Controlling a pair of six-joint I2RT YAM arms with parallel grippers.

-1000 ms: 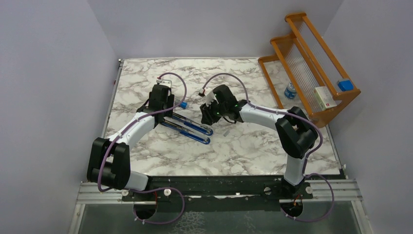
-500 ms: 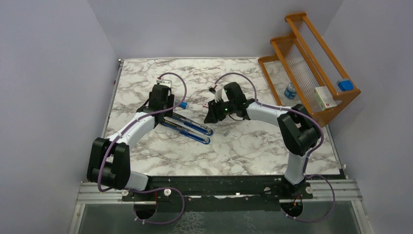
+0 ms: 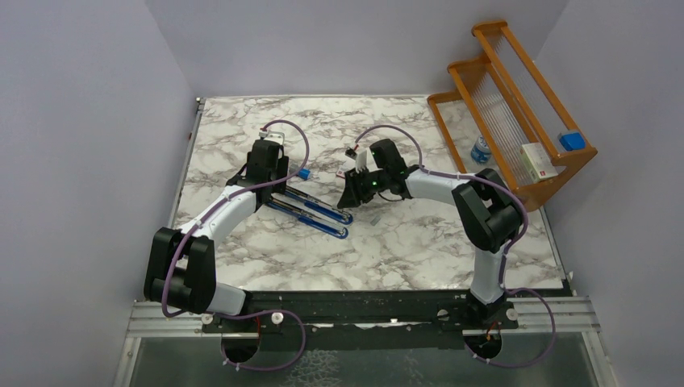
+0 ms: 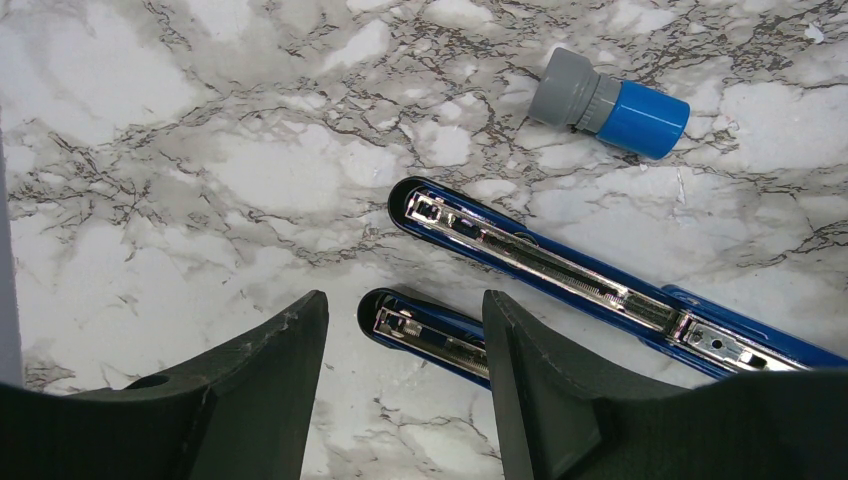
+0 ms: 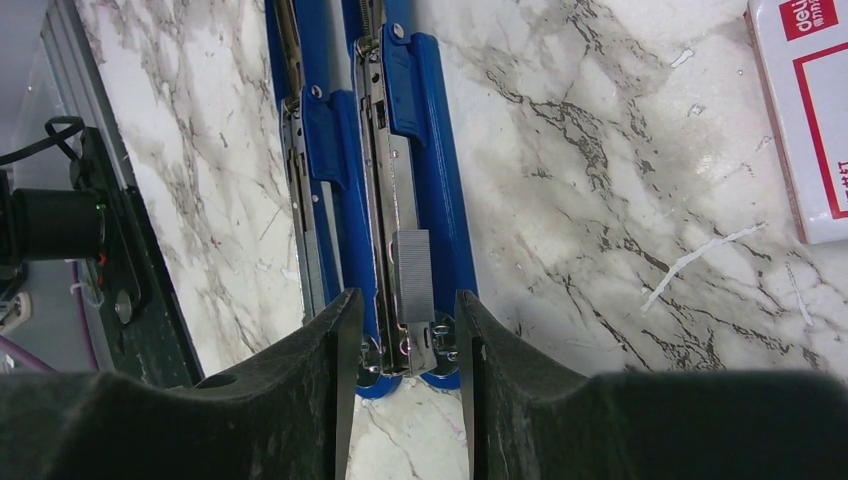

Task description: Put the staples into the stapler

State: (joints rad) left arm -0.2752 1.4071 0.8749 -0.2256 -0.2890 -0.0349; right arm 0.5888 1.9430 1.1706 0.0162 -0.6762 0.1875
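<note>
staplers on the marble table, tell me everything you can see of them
The two staplers are blue with shiny metal rails, each opened out, and lie almost side by side on the marble table. A short grey strip of staples rests on one rail, inside the open right gripper. The left gripper, open, straddles the tip of one stapler at the other end.

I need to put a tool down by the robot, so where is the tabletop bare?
Bare marble: the wide near strip of the table between the staplers and the arm bases, and the far-left corner. Crowded: the centre, with the left gripper and right gripper, and the right by the rack.
</note>
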